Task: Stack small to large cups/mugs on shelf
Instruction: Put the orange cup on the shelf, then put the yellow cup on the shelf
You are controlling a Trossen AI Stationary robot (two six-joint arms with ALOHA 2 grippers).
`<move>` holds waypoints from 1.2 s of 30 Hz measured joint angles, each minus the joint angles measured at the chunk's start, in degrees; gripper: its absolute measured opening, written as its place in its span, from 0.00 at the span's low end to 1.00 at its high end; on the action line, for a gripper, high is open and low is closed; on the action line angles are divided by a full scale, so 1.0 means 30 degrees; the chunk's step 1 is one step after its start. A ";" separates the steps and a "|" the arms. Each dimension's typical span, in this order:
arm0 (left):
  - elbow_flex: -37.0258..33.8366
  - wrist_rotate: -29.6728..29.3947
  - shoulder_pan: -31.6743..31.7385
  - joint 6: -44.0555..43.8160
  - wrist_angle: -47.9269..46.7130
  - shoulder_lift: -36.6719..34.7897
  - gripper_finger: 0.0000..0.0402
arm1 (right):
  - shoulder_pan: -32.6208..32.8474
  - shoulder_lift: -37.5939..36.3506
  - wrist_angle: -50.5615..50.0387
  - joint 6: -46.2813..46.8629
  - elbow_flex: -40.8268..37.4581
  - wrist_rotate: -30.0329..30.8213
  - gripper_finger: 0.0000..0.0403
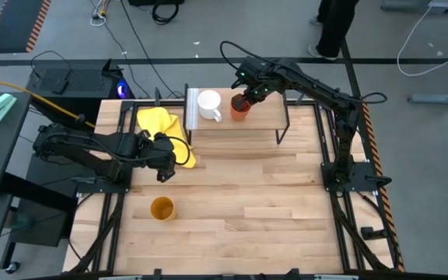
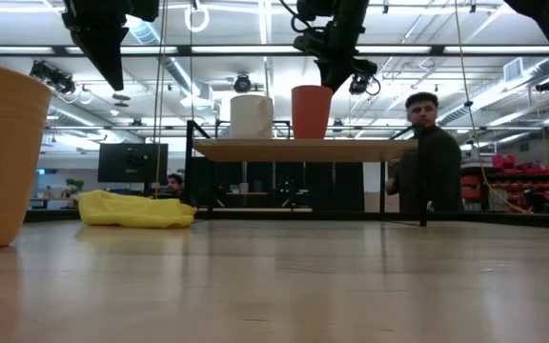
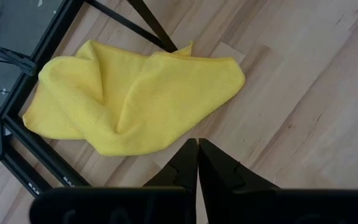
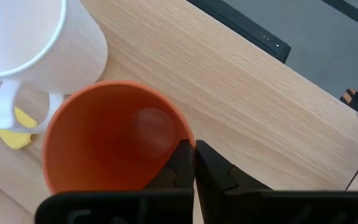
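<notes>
The shelf (image 1: pixel 264 121) stands at the table's far edge. On it the white mug (image 1: pixel 208 104) and the orange-red cup (image 1: pixel 239 109) stand upright side by side, the mug to the left with its handle (image 4: pixel 2 106) toward the near side. My right gripper (image 1: pixel 244 98) is over the orange-red cup (image 4: pixel 104 143), shut on its rim. The yellow-orange cup (image 1: pixel 162 208) stands upright on the tabletop, near left. My left gripper (image 1: pixel 164 169) is shut and empty, high over the table just near of the yellow cloth (image 3: pixel 129 99). My right gripper (image 4: pixel 194 155) pinches the orange-red cup's rim (image 4: pixel 185 134) on its right side, one finger inside the cup and one outside. The fingers come from above, pointing down. The cup stands upright with its base on the shelf (image 2: pixel 351 150).
The yellow cloth (image 1: pixel 163 129) lies crumpled on the tabletop beside the shelf's left legs. A white strip (image 1: pixel 192 109) marks the shelf's left end. Bare wood spreads over the table's middle and right. A person (image 2: pixel 433 157) stands beyond the table's far edge.
</notes>
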 joint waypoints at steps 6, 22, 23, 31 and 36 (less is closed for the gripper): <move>-0.0003 0.0000 0.0000 0.0005 -0.0004 0.0000 0.06 | -0.0007 0.0015 0.0164 0.0093 -0.0016 0.0007 0.09; 0.0000 0.0000 -0.0007 0.0005 -0.0015 0.0000 0.07 | -0.0044 -0.0804 0.0972 -0.0363 -0.0016 0.0213 0.16; -0.0002 0.0000 -0.0003 0.0005 -0.0015 0.0000 0.07 | -0.0036 -0.1048 0.0965 -0.0363 -0.0016 0.0221 0.16; 0.0000 0.0000 -0.0010 0.0001 -0.0032 0.0000 0.05 | 0.0960 -0.2968 0.0542 -0.0385 -0.0016 0.0428 0.16; 0.0000 0.0000 -0.0137 -0.0037 -0.0218 0.0000 0.05 | 0.3390 -0.3984 -0.1441 -0.1033 -0.0016 0.3238 0.16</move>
